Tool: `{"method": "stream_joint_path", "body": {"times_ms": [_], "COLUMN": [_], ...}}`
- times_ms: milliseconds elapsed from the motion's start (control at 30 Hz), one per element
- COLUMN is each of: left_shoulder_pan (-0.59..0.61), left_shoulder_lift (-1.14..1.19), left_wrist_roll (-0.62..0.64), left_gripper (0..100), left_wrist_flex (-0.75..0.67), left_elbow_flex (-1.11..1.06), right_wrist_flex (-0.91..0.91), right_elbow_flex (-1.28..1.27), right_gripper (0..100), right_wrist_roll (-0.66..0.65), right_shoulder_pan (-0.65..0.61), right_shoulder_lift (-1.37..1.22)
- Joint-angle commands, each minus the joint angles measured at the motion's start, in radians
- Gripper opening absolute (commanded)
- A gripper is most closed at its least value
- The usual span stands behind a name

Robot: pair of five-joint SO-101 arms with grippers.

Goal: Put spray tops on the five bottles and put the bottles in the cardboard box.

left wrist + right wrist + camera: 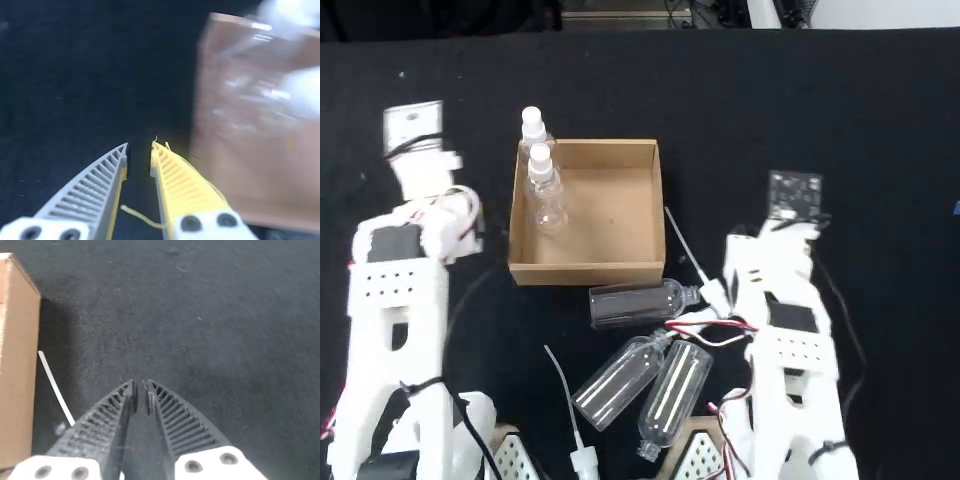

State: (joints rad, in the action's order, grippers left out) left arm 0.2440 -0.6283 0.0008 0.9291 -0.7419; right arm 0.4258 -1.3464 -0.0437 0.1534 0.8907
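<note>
Bottles show in two groups: two capped bottles [542,185] stand at the corner of the cardboard box [585,270] nearest the left end effector [139,146], and three uncapped bottles [640,303] lie on the surface [880,130] between the two arms. Both end effectors sit nearly closed, gripping nothing. A loose spray top [716,294] lies between the right one and the box.

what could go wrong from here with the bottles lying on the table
The bottle by the box lies untopped on its side and may roll when gripped. A spray top lies close beside the right arm, thin tube sticking out; the arm could knock it away. A topped bottle stands in the box corner; one dropped in could tip it.
</note>
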Motion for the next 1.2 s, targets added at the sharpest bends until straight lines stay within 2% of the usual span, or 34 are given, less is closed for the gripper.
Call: {"method": "stream_joint_path", "body": {"times_ms": [0, 100, 267, 367, 500, 600, 700, 800, 1000, 1167], "left_shoulder_pan": [0.062, 0.079, 0.128, 0.157, 0.168, 0.168, 0.165, 0.16, 0.159, 0.159], "left_shoulder_lift": [-0.021, -0.032, -0.031, -0.023, -0.021, -0.021, -0.021, -0.021, -0.021, -0.021], "left_wrist_roll": [-0.014, -0.014, -0.014, 0.015, 0.158, 0.212, 0.212, 0.212, 0.212, 0.212], "left_gripper": [6, 6, 6, 6, 6, 6, 6, 6, 6, 6], "left_wrist_flex": [-0.172, -0.301, -0.413, -0.462, -0.566, -0.661, -0.738, -0.758, -0.763, -0.763], "left_elbow_flex": [-0.114, -0.232, -0.312, -0.346, -0.415, -0.464, -0.509, -0.521, -0.524, -0.522], "right_wrist_flex": [0.181, 0.302, 0.279, 0.172, -0.031, -0.221, -0.404, -0.483, -0.5, -0.5], "right_elbow_flex": [0.102, 0.15, 0.162, 0.156, 0.157, 0.163, 0.18, 0.226, 0.361, 0.44], "right_gripper": [1.1, 1.1, 1.1, 1.1, 1.1, 1.1, 1.1, 1.1, 1.1, 1.1], "right_wrist_roll": [-0.003, -0.003, 0.006, 0.006, 0.006, 0.006, 0.006, 0.006, 0.006, 0.005], "right_shoulder_pan": [-0.052, -0.18, -0.451, -0.535, -0.632, -0.712, -0.73, -0.73, -0.73, -0.73], "right_shoulder_lift": [0.153, 0.257, 0.309, 0.259, 0.09, -0.085, -0.282, -0.461, -0.708, -0.803]}}
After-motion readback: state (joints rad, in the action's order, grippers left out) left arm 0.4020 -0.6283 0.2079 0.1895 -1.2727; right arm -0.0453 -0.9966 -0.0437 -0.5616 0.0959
